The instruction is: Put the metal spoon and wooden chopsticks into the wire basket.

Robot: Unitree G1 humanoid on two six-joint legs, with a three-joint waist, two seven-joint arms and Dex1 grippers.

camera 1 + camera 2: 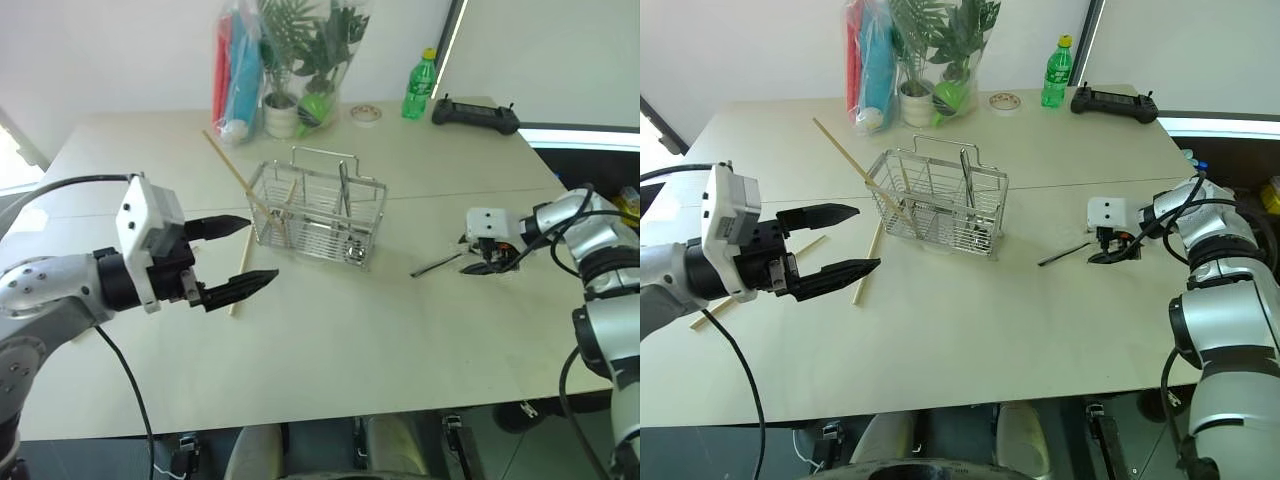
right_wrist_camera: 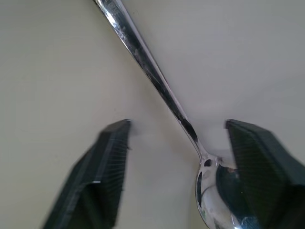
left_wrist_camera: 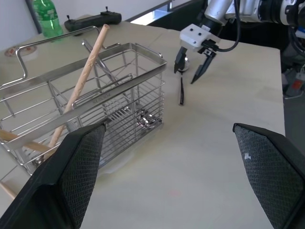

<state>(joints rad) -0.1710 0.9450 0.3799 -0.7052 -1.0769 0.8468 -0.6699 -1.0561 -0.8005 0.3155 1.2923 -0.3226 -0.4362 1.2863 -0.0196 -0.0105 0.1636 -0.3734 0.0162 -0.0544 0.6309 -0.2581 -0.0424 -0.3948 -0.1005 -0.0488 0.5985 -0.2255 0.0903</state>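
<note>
The wire basket [image 1: 315, 215] stands mid-table with some cutlery inside. One wooden chopstick [image 1: 232, 170] leans in it, poking out to the far left. Another chopstick [image 1: 240, 282] lies on the table beside the basket, and a third [image 1: 750, 295] lies partly under my left arm. The metal spoon [image 1: 436, 264] lies flat on the table to the right of the basket. My right gripper [image 2: 176, 126] points down over it, its fingers [image 2: 112, 157] apart on either side of the spoon's neck [image 2: 188, 126]. My left gripper [image 1: 262, 250] hovers open and empty left of the basket.
Along the far edge stand a potted plant [image 1: 285, 60], red and blue packets [image 1: 235, 70], a tape roll [image 1: 366, 114], a green bottle [image 1: 420, 85] and a black controller [image 1: 476, 114]. The table's [image 1: 330, 350] near edge runs below both arms.
</note>
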